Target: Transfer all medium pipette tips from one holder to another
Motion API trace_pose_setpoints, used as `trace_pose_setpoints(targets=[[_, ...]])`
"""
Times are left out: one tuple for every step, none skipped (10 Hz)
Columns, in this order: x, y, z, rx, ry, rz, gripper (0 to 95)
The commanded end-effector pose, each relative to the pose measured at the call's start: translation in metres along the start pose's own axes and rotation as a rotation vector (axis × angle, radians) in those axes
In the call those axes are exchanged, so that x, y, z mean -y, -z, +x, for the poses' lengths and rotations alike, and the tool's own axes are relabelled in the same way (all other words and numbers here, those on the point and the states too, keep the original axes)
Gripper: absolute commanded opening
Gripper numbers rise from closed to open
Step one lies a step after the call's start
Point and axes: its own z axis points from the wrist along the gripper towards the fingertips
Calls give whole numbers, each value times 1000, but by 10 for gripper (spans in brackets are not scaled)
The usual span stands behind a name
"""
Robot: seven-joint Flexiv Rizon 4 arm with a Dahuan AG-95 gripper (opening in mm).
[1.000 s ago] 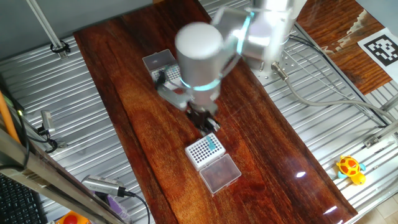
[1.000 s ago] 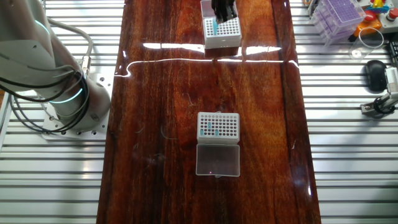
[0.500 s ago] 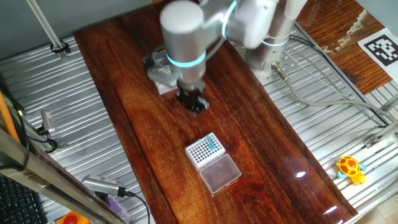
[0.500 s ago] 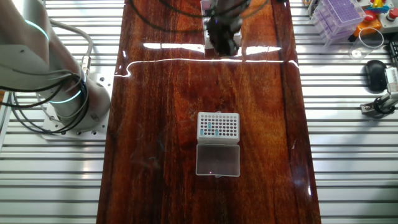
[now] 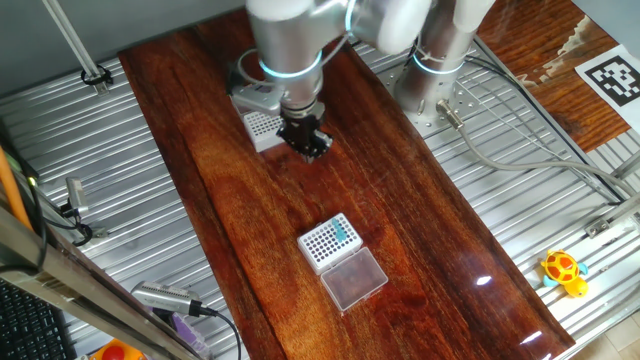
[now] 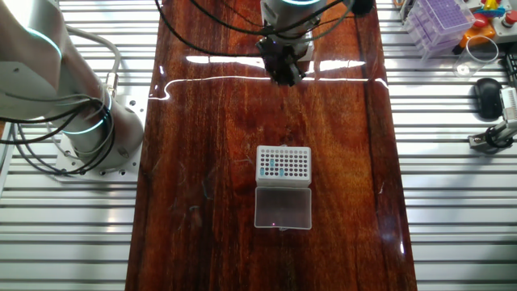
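Gripper (image 5: 307, 140) just beside far rack (image 5: 262, 126), at its 4 o'clock; near rack's medium pipette tips (image 5: 343, 232) lie toward 5 o'clock. Jaw state: can't tell.

Teal tips (image 5: 343, 232), white rack (image 5: 328, 241)

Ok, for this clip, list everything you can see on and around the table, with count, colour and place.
Near tip rack: one, white, mid-table, open.
Pipette tips: a few, teal, in one side of the near rack's grid.
Clear lid: one, see-through, flat beside the near rack.
Far tip rack: one, white, at the table's far end, partly hidden by the gripper.
Table: one, dark red wood.
Purple rack: one, off the table on the metal bench.
Yellow toy: one, on the metal bench.
Marker tag: one, black and white, corner board.
Gripper: one, black, beside the far rack; jaws not readable.
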Motion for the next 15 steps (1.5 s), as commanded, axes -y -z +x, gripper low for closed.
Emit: trace_pose_setpoints(targets=[[-2,2,3,43,-218,-13,0],[12,0,16,49,-192,-10,0],[37,-1,34,45,-139,-8,0],[57,-1,50,39,-97,-2,0],[84,-1,78,35,-40,7,0],[103,-3,104,33,4,15,0],[110,-4,115,30,19,20,0],[117,-4,130,25,35,31,0],[118,-2,136,20,25,36,190],[118,-2,136,22,13,30,190],[118,-2,136,23,-3,26,190],[118,-2,136,11,-55,35,190],[118,-2,136,8,-86,40,190],[118,-2,136,3,-111,55,190],[118,-2,135,7,-109,63,190]])
